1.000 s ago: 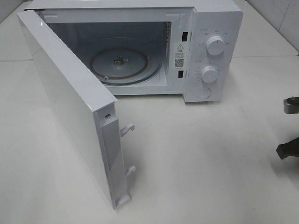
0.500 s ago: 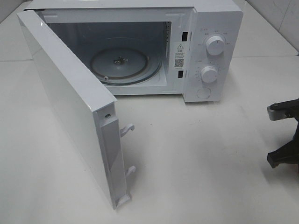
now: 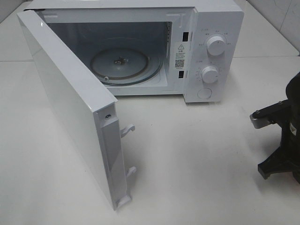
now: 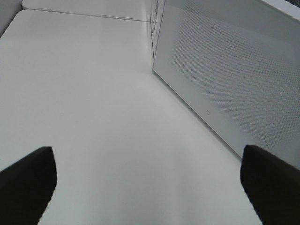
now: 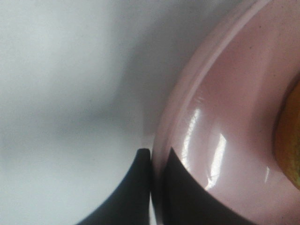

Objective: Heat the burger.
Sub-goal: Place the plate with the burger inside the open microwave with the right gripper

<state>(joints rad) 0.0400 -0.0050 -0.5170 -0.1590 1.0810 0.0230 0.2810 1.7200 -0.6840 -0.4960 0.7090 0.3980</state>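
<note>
Gripping the pink plate (image 5: 225, 117) by its rim, the right gripper (image 5: 157, 185) is clamped tight. The burger (image 5: 291, 136) sits on that plate, with only its edge in view. The left gripper (image 4: 150, 183) stands wide and empty.

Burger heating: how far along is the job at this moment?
Done: the microwave door stands open and the turntable is bare. In hand: the right gripper is shut on the rim of the pink plate carrying the burger. Left: put the plate inside, close the door, turn the dial.

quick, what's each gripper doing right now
left gripper: open, holding nothing
right gripper: shut on the rim of the pink plate
</note>
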